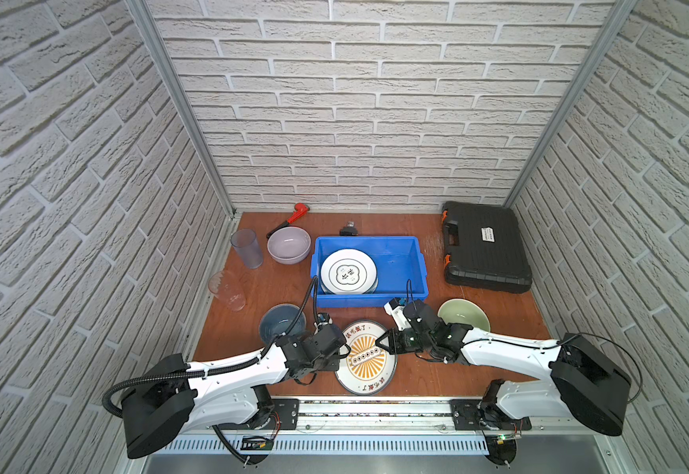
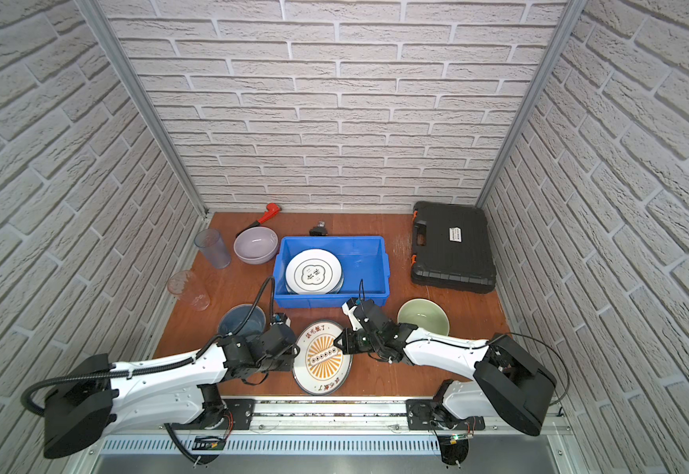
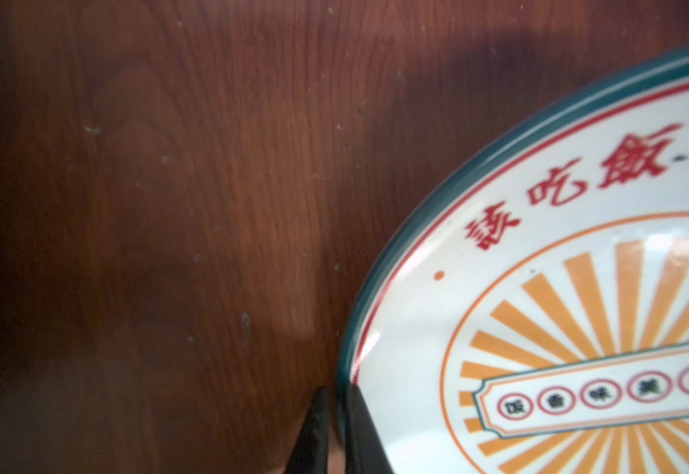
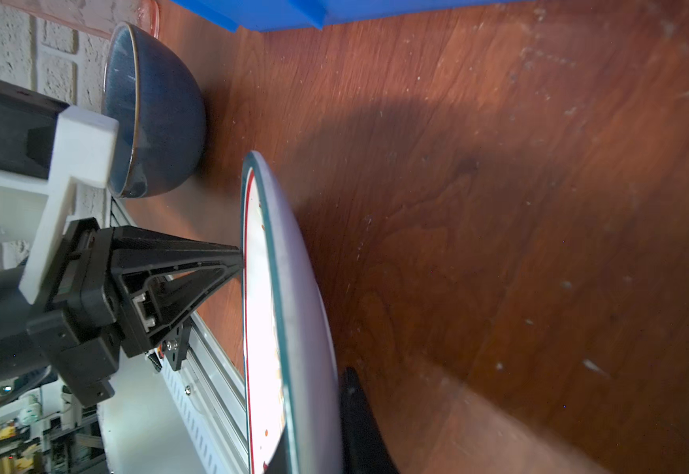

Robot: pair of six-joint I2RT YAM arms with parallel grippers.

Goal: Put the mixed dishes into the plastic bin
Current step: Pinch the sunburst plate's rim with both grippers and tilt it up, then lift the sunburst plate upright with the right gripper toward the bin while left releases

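Observation:
The orange-sunburst plate [image 1: 365, 361] [image 2: 321, 361] [image 3: 560, 295] [image 4: 289, 287] is at the table's front middle. My left gripper [image 1: 349, 356] [image 2: 295, 351] [image 3: 336, 394] is shut on its left rim. My right gripper [image 1: 377, 342] [image 2: 336, 341] [image 4: 314, 414] is shut on its right rim, one finger under it. Behind stands the blue plastic bin [image 1: 369, 242] [image 2: 334, 241], holding a white lettered plate [image 1: 348, 271]. On the table stand a lilac bowl [image 1: 288, 244], a dark blue bowl [image 1: 281, 322] [image 4: 158, 115], a pale green bowl [image 1: 464, 314] and two tumblers [image 1: 247, 248] [image 1: 228, 289].
A black ribbed tool case [image 1: 486, 246] lies at the back right. A red-headed wrench [image 1: 291, 219] lies behind the lilac bowl. A small black object [image 1: 349, 230] sits behind the bin. Brick walls close in the left, right and back.

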